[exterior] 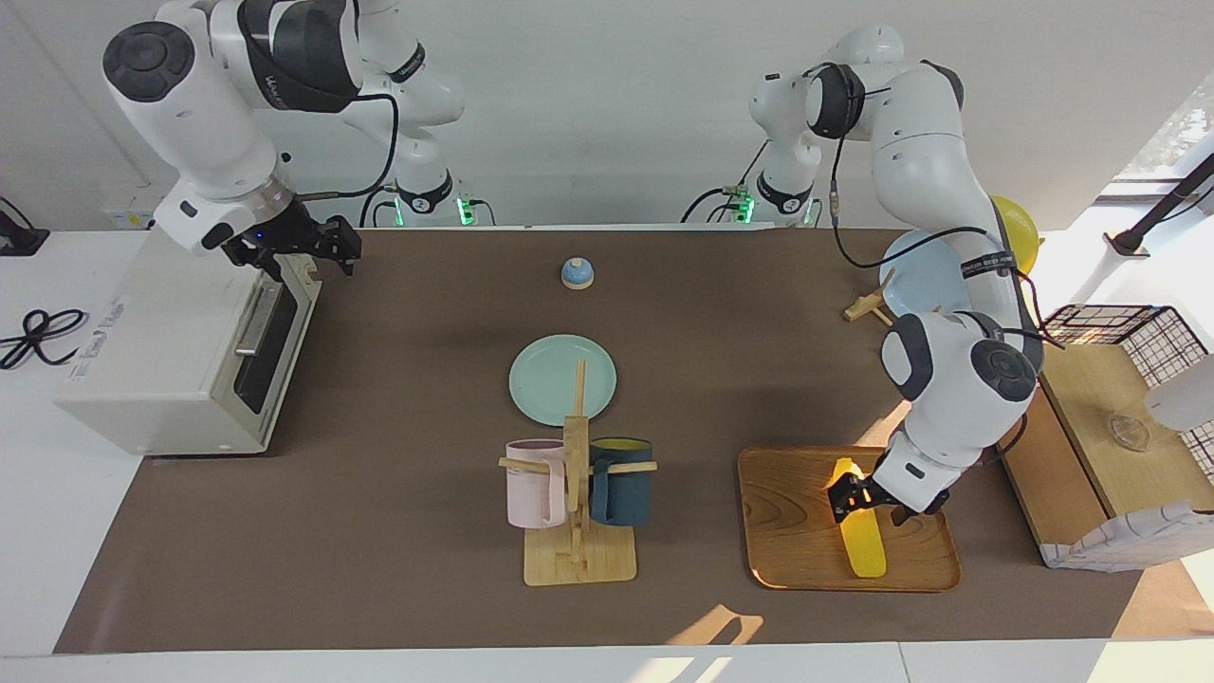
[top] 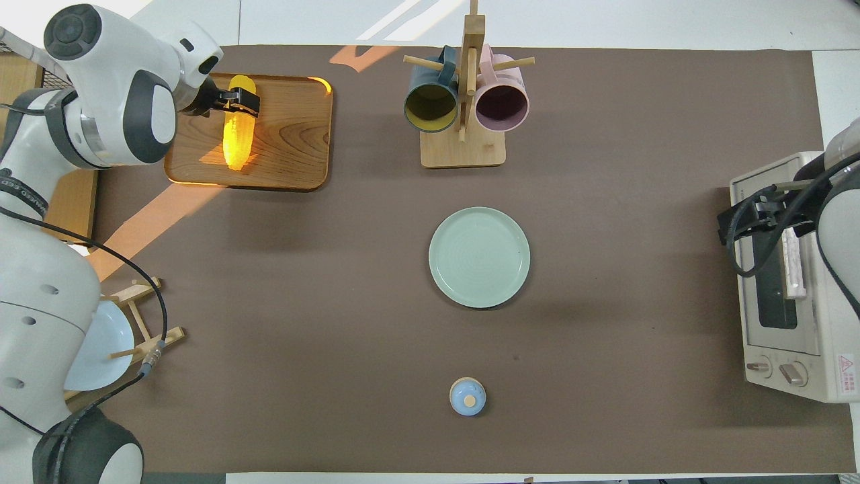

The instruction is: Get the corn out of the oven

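The yellow corn [exterior: 864,552] [top: 236,144] lies flat on the wooden tray [exterior: 792,531] [top: 295,148] at the left arm's end of the table. My left gripper [exterior: 865,503] [top: 236,102] sits low over the corn's middle. Whether it still grips the corn I cannot tell. The off-white oven [exterior: 161,351] [top: 806,323] stands at the right arm's end, its dark glass door looking shut. My right gripper [exterior: 299,249] [top: 756,218] hangs open at the top edge of the oven's door, holding nothing.
A green plate [exterior: 561,379] lies mid-table. A wooden mug rack [exterior: 575,531] with a pink and a dark blue mug stands farther from the robots. A small blue knobbed lid [exterior: 577,273] sits near the robots. A plate stand [exterior: 910,285] and a wooden shelf [exterior: 1091,417] border the tray.
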